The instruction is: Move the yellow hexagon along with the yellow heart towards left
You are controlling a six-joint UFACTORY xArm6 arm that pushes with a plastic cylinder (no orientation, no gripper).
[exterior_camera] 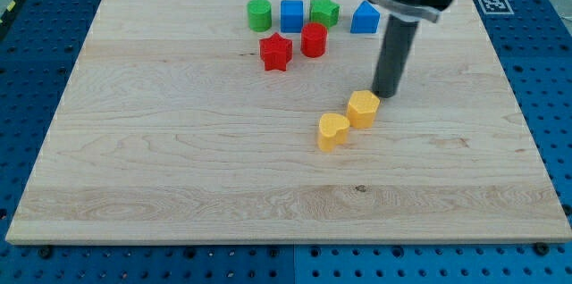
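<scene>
Yellow hexagon [363, 108] beside my tip [387, 96]

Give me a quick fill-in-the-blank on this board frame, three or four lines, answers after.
1. My tip sits just to the upper right of the yellow ____.
2. The yellow heart lies to the lower ____ of that block.
3. The red star is beside the red ____.
4. The block at the far left of the top row is a ____ cylinder.

Answers: hexagon; left; cylinder; green

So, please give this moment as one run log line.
my tip: upper-right of yellow hexagon | yellow heart: beside hexagon, lower-left
</scene>
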